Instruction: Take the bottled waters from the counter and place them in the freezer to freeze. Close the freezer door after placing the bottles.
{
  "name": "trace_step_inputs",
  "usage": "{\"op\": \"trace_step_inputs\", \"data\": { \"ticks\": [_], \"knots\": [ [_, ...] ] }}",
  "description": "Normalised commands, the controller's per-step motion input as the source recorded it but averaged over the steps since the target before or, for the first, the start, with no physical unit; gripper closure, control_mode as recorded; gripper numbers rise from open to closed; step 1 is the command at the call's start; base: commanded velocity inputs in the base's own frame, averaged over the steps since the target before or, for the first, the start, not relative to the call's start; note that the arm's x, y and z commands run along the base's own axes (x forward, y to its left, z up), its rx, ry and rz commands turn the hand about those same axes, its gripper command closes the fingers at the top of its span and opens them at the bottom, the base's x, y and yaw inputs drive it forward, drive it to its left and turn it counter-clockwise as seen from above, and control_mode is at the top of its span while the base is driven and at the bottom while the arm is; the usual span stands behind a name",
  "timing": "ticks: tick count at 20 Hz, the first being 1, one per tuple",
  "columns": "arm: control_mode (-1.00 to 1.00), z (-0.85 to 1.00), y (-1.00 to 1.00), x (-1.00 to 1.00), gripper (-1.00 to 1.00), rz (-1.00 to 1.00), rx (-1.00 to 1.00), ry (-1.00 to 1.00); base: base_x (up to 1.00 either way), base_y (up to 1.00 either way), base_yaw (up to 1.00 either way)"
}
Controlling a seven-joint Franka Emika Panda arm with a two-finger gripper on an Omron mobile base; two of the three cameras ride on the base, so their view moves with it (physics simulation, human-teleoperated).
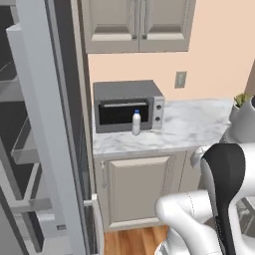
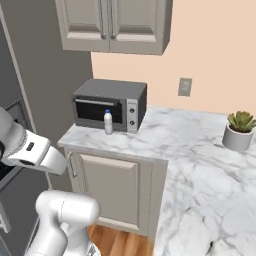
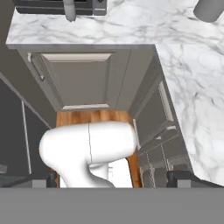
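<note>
Hand (image 3: 111, 180) open, nothing between tips, aimed down past cabinet front at wood floor (image 3: 94, 117). Freezer door (image 1: 47, 124) open at left, shelves visible. One bottled water (image 1: 136, 123) upright on counter (image 1: 194, 127), touching or just in front of toaster oven (image 1: 127, 104). Potted plant (image 2: 238, 130) far right.

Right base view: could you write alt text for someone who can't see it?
A small blue-capped water bottle stands on a white marble counter, just in front of a grey toaster oven. A potted succulent sits farther right, beige cabinets hang above, and the robot's white arm rises at lower left.
</note>
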Motion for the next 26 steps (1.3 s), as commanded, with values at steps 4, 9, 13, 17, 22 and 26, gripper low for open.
{"op": "trace_step_inputs", "data": {
  "ticks": [4, 9, 13, 17, 22, 26],
  "knots": [
    [1.00, 0.00, 0.00, 0.00, -1.00, 0.00, 0.00, 0.00, 0.69, 0.00, 0.00],
    [1.00, 0.00, 0.00, 0.00, -1.00, 0.00, 0.00, 0.00, 0.50, 0.00, 0.00],
    [1.00, 0.00, 0.00, 0.00, -1.00, 0.00, 0.00, 0.00, 0.36, 0.00, 0.02],
    [1.00, 0.00, 0.00, 0.00, -1.00, 0.00, 0.00, 0.00, 0.01, 0.00, 0.00],
    [-1.00, 0.00, 0.05, 0.07, -1.00, -0.05, 0.00, -0.05, 0.00, 0.00, 0.00],
    [-1.00, -0.32, 0.22, 0.57, -1.00, -0.25, 0.02, -0.28, 0.00, 0.00, 0.00]
  ]
}}
